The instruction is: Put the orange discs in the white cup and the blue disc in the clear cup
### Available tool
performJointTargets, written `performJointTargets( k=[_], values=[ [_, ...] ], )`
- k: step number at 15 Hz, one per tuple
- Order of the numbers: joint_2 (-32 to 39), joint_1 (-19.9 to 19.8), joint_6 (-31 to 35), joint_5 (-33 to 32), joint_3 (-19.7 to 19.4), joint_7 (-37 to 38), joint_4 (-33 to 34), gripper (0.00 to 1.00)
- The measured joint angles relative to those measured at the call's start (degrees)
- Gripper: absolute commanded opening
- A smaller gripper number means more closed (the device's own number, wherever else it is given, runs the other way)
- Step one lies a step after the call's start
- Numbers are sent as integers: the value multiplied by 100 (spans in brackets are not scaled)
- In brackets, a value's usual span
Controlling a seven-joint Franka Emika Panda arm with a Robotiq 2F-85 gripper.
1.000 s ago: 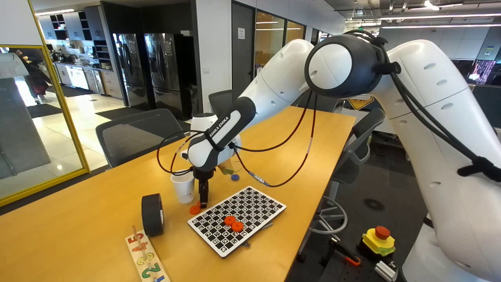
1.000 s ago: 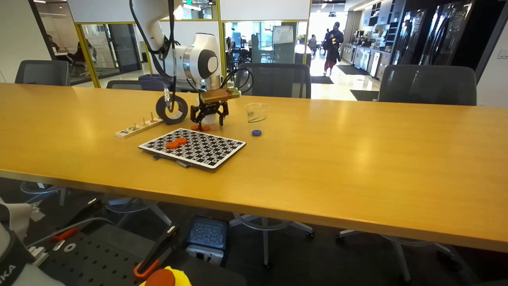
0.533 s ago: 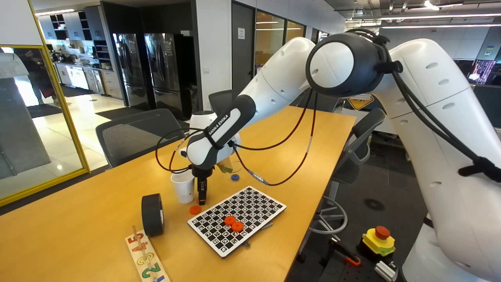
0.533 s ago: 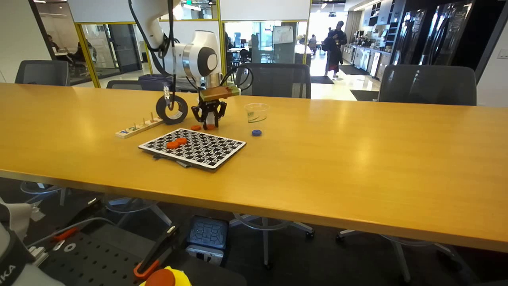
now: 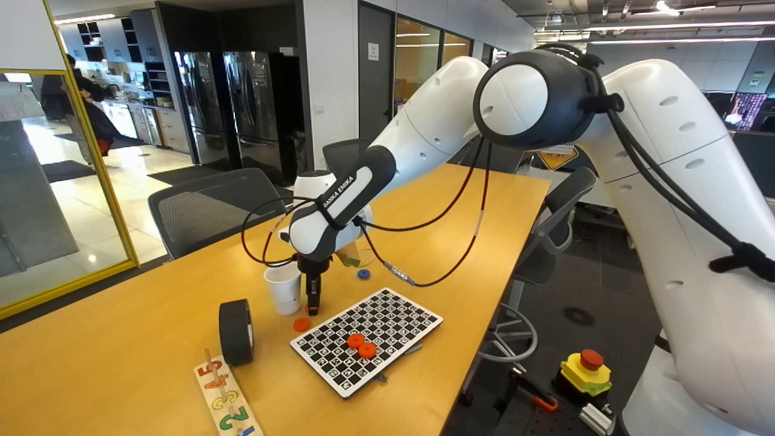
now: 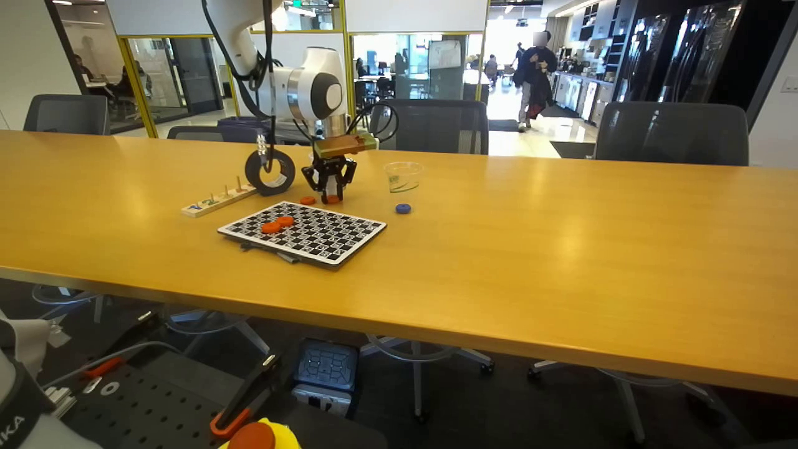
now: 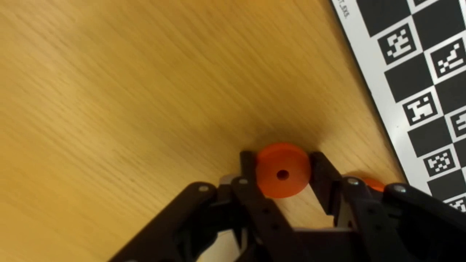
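Fingers (image 7: 249, 165) clamped on orange disc (image 7: 283, 170), one each side; one second ago stood wide apart. It shifted with them, gap to loose orange disc (image 5: 301, 324) now wider; that one just beside fingers. White cup (image 5: 284, 293) also just beside fingers, unmoved. Two more orange discs (image 5: 356, 341) still on checkered board (image 5: 393, 315). Blue disc (image 6: 403, 209), clear cup (image 6: 404, 178) farther from fingers, both unmoved.

Two discs (image 5: 356, 341) lie on the board (image 5: 393, 312); another disc (image 7: 283, 187) sits within the claw (image 7: 283, 165), beside a cup (image 5: 283, 292).
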Motion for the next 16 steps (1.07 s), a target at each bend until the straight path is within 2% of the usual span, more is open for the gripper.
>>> performJointTargets(
  k=[7,12,16],
  values=[
    [-520,381,-399,-594,-557,1028,-104,21],
    [-1175,589,-548,-1023,-636,1650,-238,21],
    [-1532,616,-548,-991,-534,1666,-299,21]
  ],
)
